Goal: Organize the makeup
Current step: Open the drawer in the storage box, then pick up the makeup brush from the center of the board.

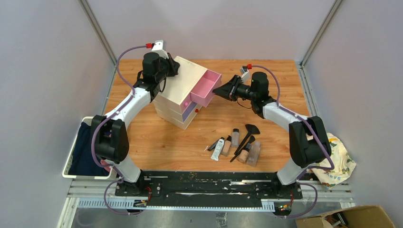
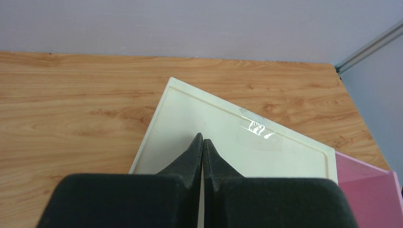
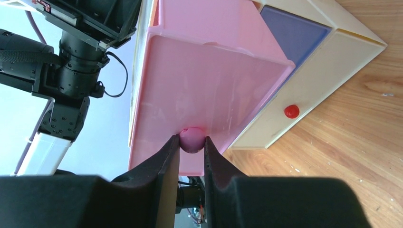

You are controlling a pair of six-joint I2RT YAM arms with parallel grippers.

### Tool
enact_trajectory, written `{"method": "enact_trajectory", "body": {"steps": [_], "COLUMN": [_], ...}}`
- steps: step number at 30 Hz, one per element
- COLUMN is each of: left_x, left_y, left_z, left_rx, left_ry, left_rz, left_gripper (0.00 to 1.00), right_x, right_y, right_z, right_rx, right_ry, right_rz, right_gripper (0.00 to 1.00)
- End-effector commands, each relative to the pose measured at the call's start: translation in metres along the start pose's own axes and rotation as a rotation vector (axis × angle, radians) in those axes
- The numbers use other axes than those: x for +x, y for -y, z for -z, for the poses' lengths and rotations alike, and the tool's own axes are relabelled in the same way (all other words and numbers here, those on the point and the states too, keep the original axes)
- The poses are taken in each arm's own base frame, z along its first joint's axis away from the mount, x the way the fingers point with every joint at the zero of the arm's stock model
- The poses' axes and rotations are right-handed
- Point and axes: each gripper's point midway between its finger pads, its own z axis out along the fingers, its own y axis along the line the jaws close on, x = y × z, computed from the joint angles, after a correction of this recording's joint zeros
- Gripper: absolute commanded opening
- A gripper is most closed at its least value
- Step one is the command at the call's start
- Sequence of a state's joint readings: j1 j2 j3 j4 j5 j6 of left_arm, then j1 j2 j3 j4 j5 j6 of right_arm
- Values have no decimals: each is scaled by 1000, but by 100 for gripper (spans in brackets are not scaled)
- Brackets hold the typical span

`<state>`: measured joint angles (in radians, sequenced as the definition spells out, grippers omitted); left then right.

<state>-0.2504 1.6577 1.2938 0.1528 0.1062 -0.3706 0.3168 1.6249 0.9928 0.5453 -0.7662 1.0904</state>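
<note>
The makeup lies on the wood table near the front: a white squeeze tube [image 1: 218, 149], beige and clear bottles [image 1: 244, 155], and black-handled brushes [image 1: 247, 135]. My right gripper [image 3: 192, 141] is shut on the pink knob [image 3: 192, 139] of the pulled-out pink drawer [image 1: 206, 88] of the cream box [image 1: 179, 85]. My left gripper [image 2: 203, 139] is shut and empty, its tips resting on the box's cream top [image 2: 266, 142].
A purple drawer [image 3: 292, 33] and a cream drawer with a red knob [image 3: 291, 111] sit below the pink one. A white bin with dark cloth [image 1: 83, 149] stands at the left edge. A patterned cloth [image 1: 338, 161] lies at the right.
</note>
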Motion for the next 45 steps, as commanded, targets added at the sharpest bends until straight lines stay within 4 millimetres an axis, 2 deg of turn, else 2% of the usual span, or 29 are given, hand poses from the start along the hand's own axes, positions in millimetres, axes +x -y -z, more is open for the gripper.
{"method": "enact_trajectory", "body": {"steps": [1,4,8,11,13,21,24,28,33,45], "left_x": [121,120,120,121,122,122,120,114,110,105], "left_y": [-54,-54,-54,-54,-54,-54,-53,-51,-47,-40], "left_z": [23,23,23,23,23,23,23,25,27,32], "left_rx": [-173,-175,-176,-174,-174,-172,-172,-171,-154,-128], "left_ry": [-386,-386,-385,-386,-388,-387,-384,-374,-363,-349], "left_rz": [4,4,1,3,3,4,2,-3,2,15], "left_gripper": [0,0,0,0,0,0,0,0,0,0], "right_x": [-7,-5,-2,1,3,11,15,26,44,91], "right_y": [0,4,5,6,7,7,10,24,56,99], "right_z": [14,13,14,17,20,33,43,71,119,194], "right_rx": [22,37,52,70,85,133,193,345,622,890], "right_ry": [9,-12,-36,-42,-45,-60,-59,-61,-67,-66], "right_rz": [46,43,46,55,63,98,132,180,271,278], "right_gripper": [0,1,34,49,54,57,57,55,54,48]}}
